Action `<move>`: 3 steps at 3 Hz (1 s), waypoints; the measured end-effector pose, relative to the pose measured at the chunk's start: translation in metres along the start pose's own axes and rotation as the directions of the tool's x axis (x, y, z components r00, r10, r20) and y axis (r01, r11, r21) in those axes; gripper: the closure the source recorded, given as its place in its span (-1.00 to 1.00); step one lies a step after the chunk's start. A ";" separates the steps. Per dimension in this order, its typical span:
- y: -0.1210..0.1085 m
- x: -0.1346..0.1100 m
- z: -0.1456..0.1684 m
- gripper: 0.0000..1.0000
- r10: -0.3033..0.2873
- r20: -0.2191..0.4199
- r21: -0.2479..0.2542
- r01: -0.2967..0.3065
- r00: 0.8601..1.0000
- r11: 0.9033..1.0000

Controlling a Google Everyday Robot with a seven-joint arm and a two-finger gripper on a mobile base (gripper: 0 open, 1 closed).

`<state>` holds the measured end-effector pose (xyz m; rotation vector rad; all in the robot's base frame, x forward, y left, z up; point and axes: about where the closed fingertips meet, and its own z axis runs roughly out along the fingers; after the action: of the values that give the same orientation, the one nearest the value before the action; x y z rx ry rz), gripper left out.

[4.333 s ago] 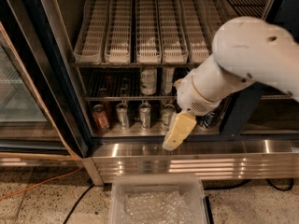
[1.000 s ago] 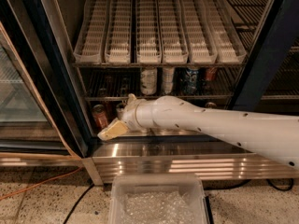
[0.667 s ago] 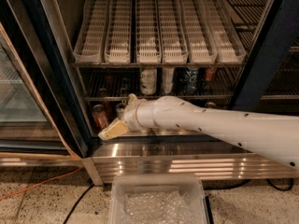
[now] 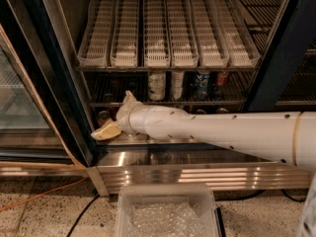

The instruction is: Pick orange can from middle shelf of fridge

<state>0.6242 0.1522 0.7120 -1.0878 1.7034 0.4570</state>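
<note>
Orange can: you cannot pick it out. Your gripper [image 4: 105, 131] sits low at the left inside the fridge [image 4: 279, 58], just beside a reddish-brown can [image 4: 103, 116]; its fingers are spread. Its white arm [image 4: 212, 132] crosses the low row of cans [image 4: 199, 111], under the wire rack [image 4: 237, 102] that holds upright cans [image 4: 156, 85].
</note>
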 end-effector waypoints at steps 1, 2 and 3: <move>-0.017 -0.023 0.016 -1.00 -0.031 0.073 0.085 0.025 0.997 0.996; -0.031 -0.037 0.026 -1.00 -0.011 0.142 0.126 -0.007 0.990 0.992; -0.040 -0.047 0.033 -1.00 0.016 0.204 0.125 -0.042 0.979 0.991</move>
<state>0.6794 0.1766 0.7483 -0.8929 1.5483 0.4541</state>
